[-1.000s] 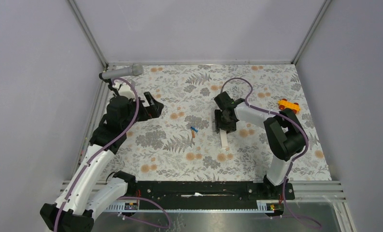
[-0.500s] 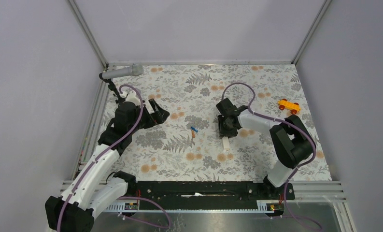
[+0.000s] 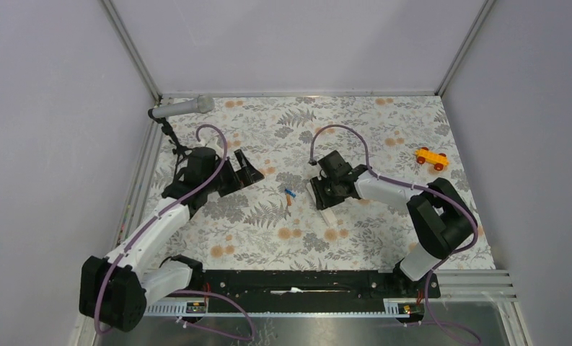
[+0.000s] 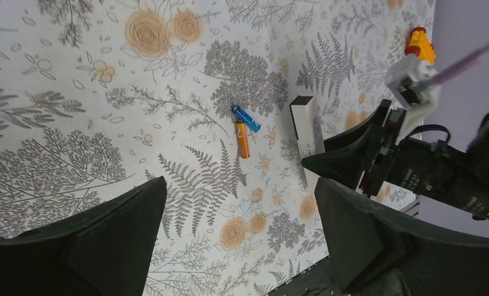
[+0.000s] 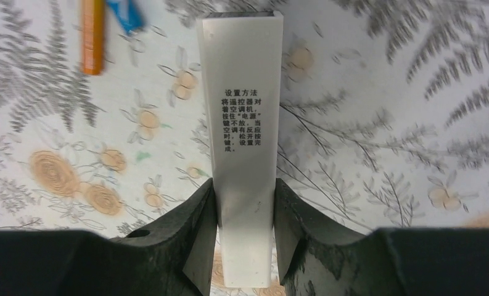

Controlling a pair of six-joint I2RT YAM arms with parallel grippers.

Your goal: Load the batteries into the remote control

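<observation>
The remote control is a slim white bar with black printed text, and my right gripper is shut on its sides, both fingers pressed against it. From above, the remote control lies slantwise under the right gripper. The batteries lie on the mat just left of it: a blue one and an orange one, touching at one end. They also show from above as the batteries. My left gripper hangs open over the mat, left of the batteries, holding nothing. From above, the left gripper points right.
A grey microphone on a black tripod stands at the back left. An orange-yellow toy car sits at the right on the flowered mat. Grey walls close in the sides and the back.
The right gripper has closed on the remote and swung it slantwise, its far end toward the batteries. The left arm has reached further right toward the middle, still open.
</observation>
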